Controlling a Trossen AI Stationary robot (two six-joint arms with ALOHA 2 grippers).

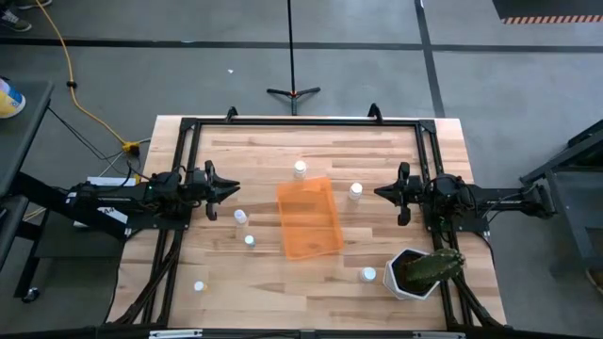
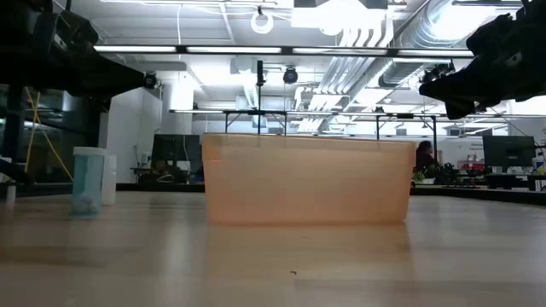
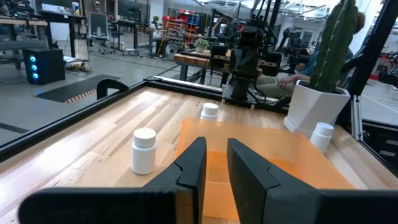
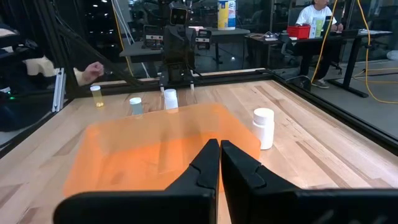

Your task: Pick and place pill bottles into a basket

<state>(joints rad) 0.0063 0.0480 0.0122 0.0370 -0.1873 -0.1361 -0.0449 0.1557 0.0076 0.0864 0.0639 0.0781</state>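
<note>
The orange basket (image 1: 309, 218) lies on the table's middle and also shows in the low view (image 2: 307, 179). Several small white-capped pill bottles stand upright on their bases around it: one beyond its far edge (image 1: 300, 169), one to its right (image 1: 355, 191), two to its left (image 1: 240, 217) (image 1: 249, 241), and two near the front (image 1: 199, 286) (image 1: 367, 275). My left gripper (image 1: 234, 188) hovers left of the basket, its fingers a little apart (image 3: 216, 163) and empty. My right gripper (image 1: 380, 193) hovers right of the basket, shut (image 4: 219, 163) and empty.
A white pot with a green cactus (image 1: 419, 271) stands at the front right, near one bottle. A black frame (image 1: 301, 122) runs around the table's far and side edges. A person (image 4: 317, 18) sits in the room beyond the table.
</note>
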